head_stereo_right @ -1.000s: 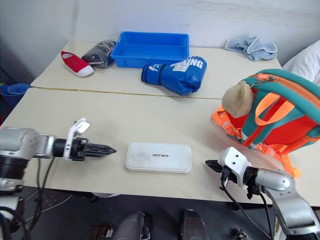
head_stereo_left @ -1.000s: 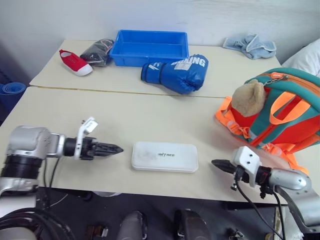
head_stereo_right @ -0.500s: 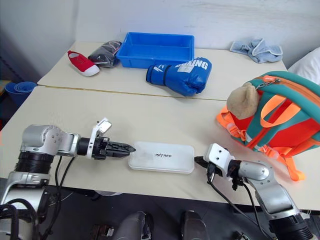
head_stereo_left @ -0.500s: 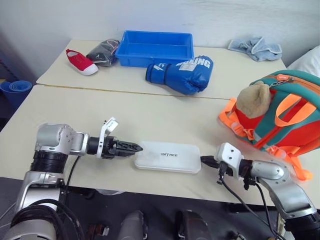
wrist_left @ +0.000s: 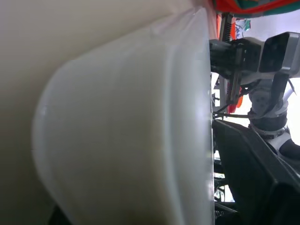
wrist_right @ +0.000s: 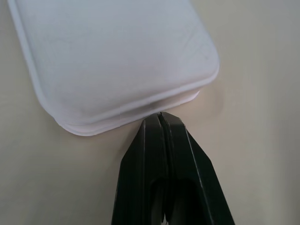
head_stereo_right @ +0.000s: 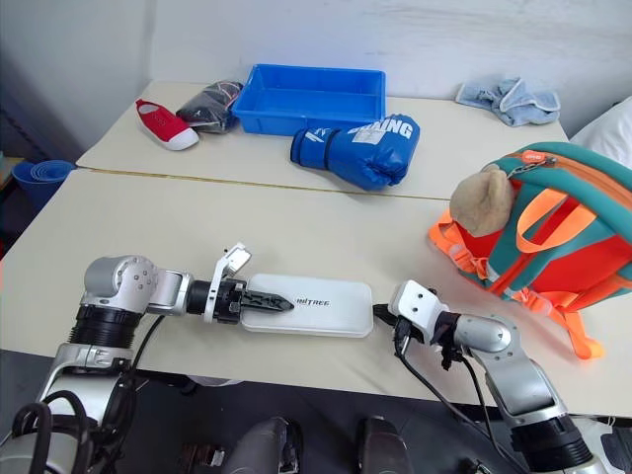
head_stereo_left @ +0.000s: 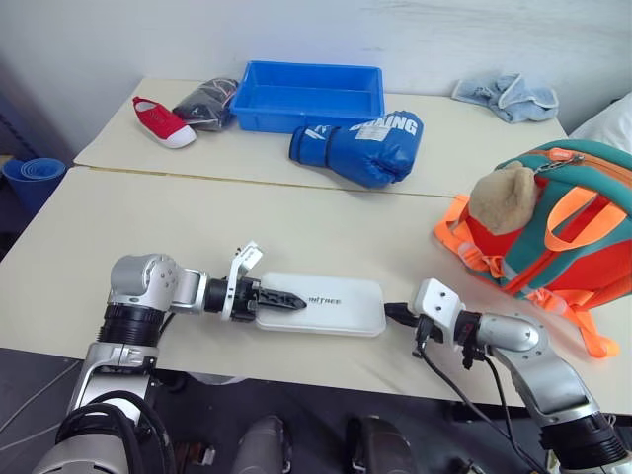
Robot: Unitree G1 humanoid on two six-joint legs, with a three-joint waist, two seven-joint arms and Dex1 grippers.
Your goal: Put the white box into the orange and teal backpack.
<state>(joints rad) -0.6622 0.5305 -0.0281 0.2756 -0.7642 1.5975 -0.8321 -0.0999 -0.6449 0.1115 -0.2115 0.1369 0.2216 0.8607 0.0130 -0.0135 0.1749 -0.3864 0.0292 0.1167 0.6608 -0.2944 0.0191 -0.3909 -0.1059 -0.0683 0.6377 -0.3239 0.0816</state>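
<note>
Left claw (head_stereo_left: pixel 284 299) bites my box's (head_stereo_left: pixel 336 304) near end; right claw (wrist_right: pixel 161 123), pinched together, braces the far end—I should squeeze evenly before lifting.

One white box (head_stereo_left: pixel 321 303) at the near table edge, one orange and teal backpack (head_stereo_left: pixel 553 232) to its right, beyond the box one blue boxing glove (head_stereo_left: pixel 357 148), one blue tray (head_stereo_left: pixel 306 95), one red shoe (head_stereo_left: pixel 162 121), one dark bundle (head_stereo_left: pixel 205 103), one light-blue cloth (head_stereo_left: pixel 506 94), two grippers, left gripper (head_stereo_left: pixel 283 300), right gripper (head_stereo_left: pixel 391 314)
</note>
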